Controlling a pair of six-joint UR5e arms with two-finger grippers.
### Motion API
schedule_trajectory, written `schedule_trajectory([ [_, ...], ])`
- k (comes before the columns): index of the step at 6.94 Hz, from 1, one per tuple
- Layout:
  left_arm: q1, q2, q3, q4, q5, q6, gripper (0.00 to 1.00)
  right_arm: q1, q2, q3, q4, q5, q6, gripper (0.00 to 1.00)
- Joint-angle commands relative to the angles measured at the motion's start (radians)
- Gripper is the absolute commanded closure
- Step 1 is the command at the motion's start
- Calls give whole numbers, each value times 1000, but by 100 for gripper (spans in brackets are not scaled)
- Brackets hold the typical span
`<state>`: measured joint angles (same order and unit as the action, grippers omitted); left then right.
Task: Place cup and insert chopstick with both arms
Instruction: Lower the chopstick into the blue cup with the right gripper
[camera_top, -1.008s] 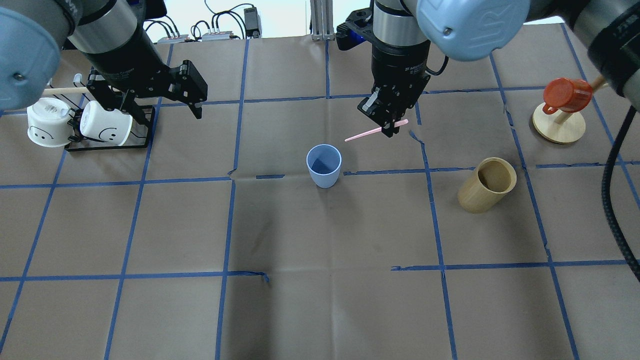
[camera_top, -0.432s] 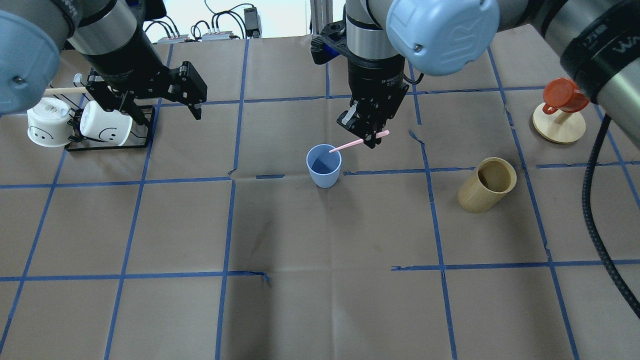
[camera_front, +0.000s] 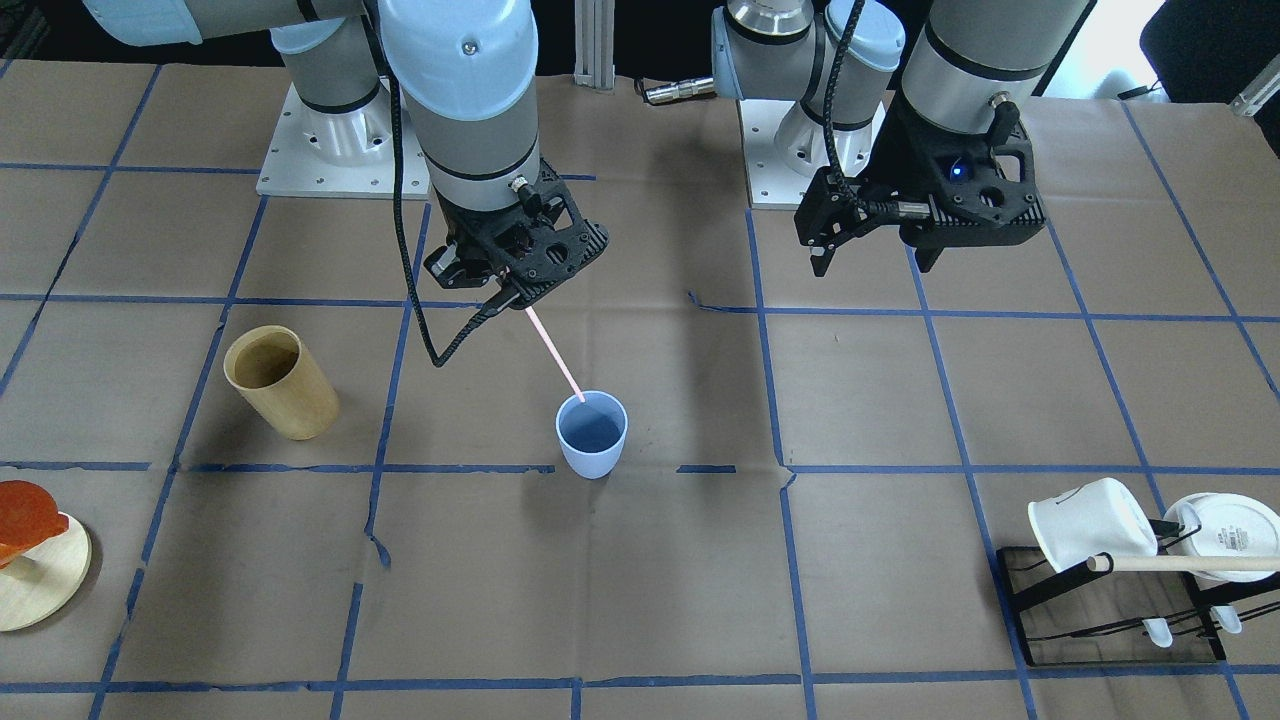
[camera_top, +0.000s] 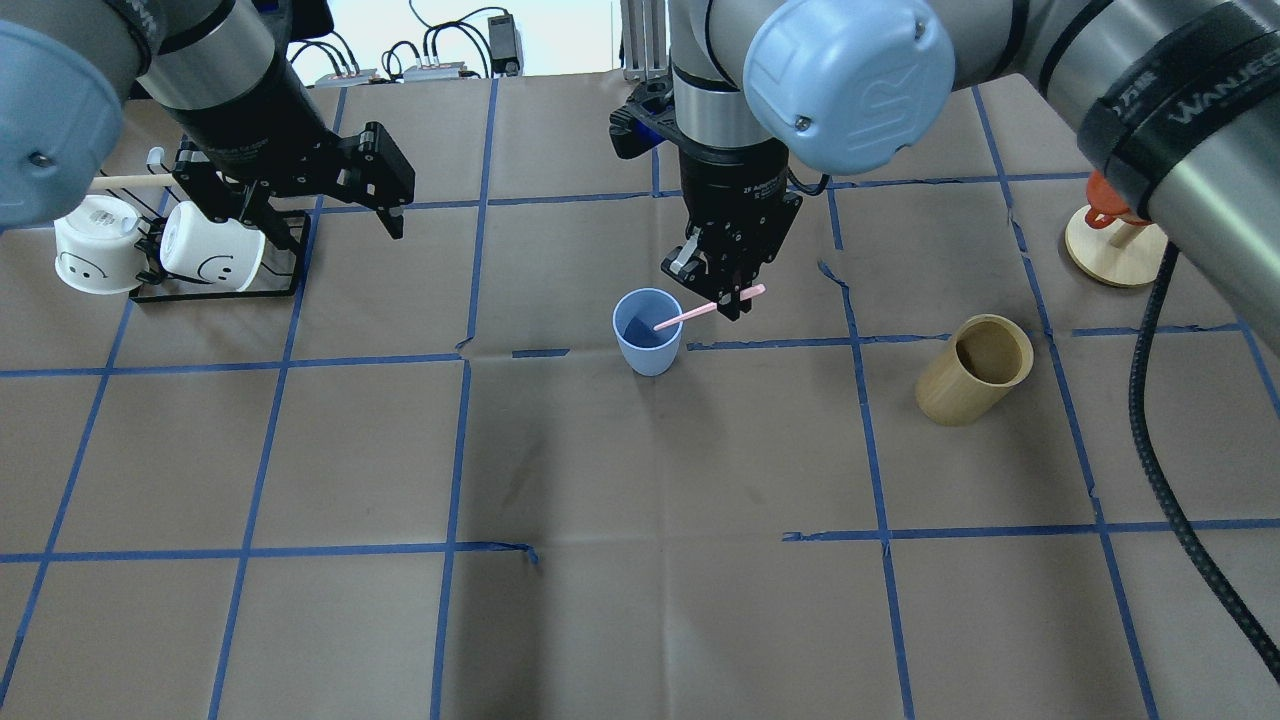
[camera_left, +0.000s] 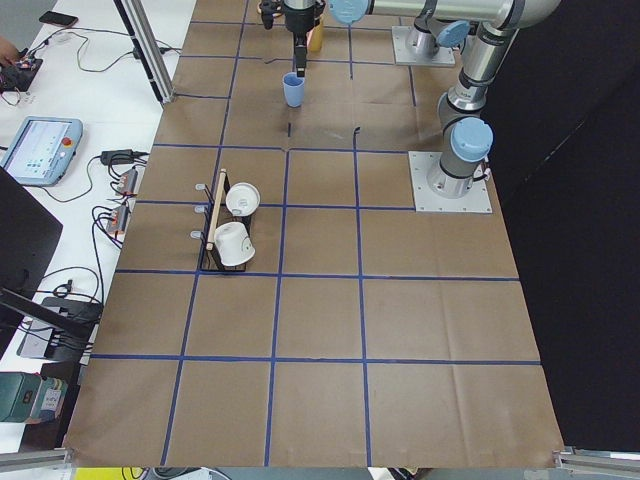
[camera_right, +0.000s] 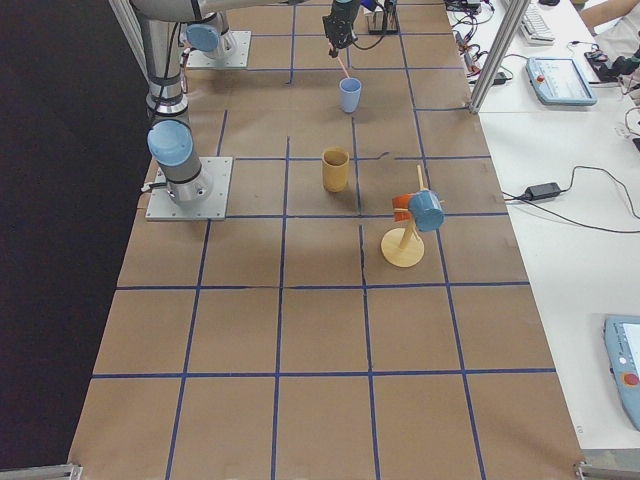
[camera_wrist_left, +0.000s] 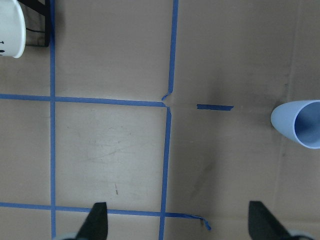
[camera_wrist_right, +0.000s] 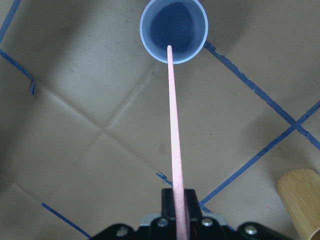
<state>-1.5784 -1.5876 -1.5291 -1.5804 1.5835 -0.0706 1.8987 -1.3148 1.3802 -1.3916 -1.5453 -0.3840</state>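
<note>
The light-blue cup (camera_top: 648, 335) stands upright near the table's middle; it also shows in the front view (camera_front: 591, 440) and the right wrist view (camera_wrist_right: 173, 30). My right gripper (camera_top: 732, 300) is shut on the upper end of the pale pink chopstick (camera_top: 695, 314), just right of and behind the cup. The stick slants down, and its lower tip sits over the cup's mouth at the rim (camera_front: 555, 355) (camera_wrist_right: 174, 125). My left gripper (camera_top: 340, 228) is open and empty, well to the cup's left near the mug rack; its wrist view shows the cup (camera_wrist_left: 300, 125) at the right edge.
A tan wooden cylinder cup (camera_top: 975, 370) stands to the right of the blue cup. A black rack (camera_top: 215, 285) with two white mugs and a wooden rod is at the far left. A round wooden stand (camera_top: 1115, 250) with a red cup is at the far right.
My right gripper has moved left and down toward the blue cup, bringing the chopstick's tip from beside the cup to over its mouth. The left arm has not moved.
</note>
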Motion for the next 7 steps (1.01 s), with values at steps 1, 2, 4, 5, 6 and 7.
schedule_trajectory([
  [1,0,14,-8,-9,3,0,0,22,3,17,-4,4,22,93],
  [2,1,11,0,-9,3,0,0,22,6,20,-7,4,28,93],
  [4,1,5,0,-4,3,0,0,22,29,16,-13,4,31,93],
  [5,1,6,1,-4,3,-2,0,22,32,7,-14,4,31,93],
  [6,1,11,-2,-12,6,-2,0,22,40,5,-17,2,30,93],
  [7,0,8,1,-10,6,-2,0,22,58,11,-79,2,28,92],
])
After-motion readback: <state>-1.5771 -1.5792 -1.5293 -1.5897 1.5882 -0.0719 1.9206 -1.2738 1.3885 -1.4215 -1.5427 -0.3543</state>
